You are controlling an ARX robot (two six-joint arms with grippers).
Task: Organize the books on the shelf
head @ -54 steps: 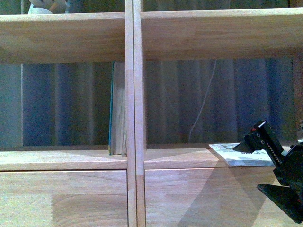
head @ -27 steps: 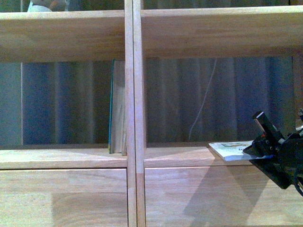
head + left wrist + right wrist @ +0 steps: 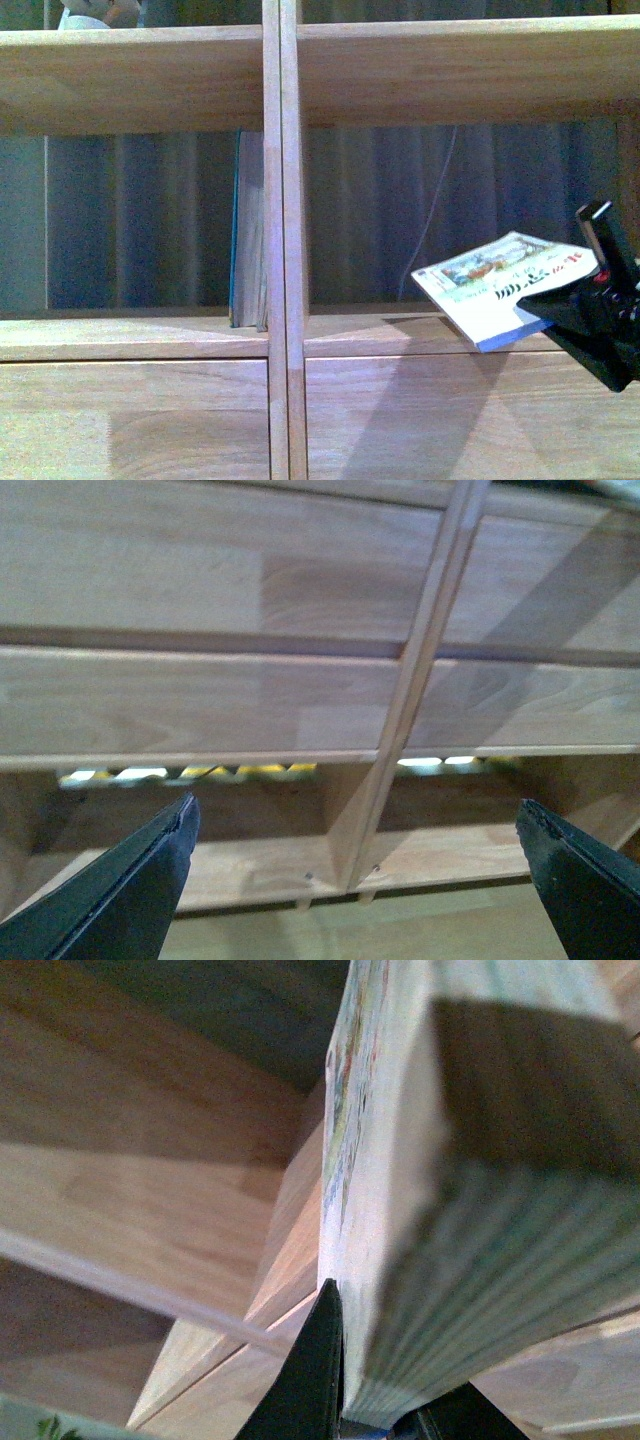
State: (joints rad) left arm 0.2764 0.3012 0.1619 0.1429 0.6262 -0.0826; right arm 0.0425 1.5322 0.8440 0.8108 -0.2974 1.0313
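Note:
My right gripper (image 3: pixel 575 310) is shut on the thin white-and-light-blue paperback (image 3: pixel 495 288) and holds it tilted, its far end raised above the shelf board of the right compartment. In the right wrist view the paperback (image 3: pixel 420 1160) fills the middle, its page edge clamped beside a black finger (image 3: pixel 315 1370). A few taller books (image 3: pixel 250 230), one teal-spined, stand upright in the left compartment against the light-wood shelf's centre divider (image 3: pixel 282 200). My left gripper (image 3: pixel 355 880) is open and empty, facing the shelf's drawer fronts (image 3: pixel 200 700).
A thin white cable (image 3: pixel 430 220) hangs behind the right compartment. A pale figurine (image 3: pixel 95 12) stands on the upper left board. Drawer fronts (image 3: pixel 420 420) lie below the compartments. The shelf's bottom rail and floor (image 3: pixel 350 930) show in the left wrist view.
The paperback lay flat on the right compartment's board with my right gripper at its edge; now the gripper has closed on it and lifted it, tilted up and shifted slightly left.

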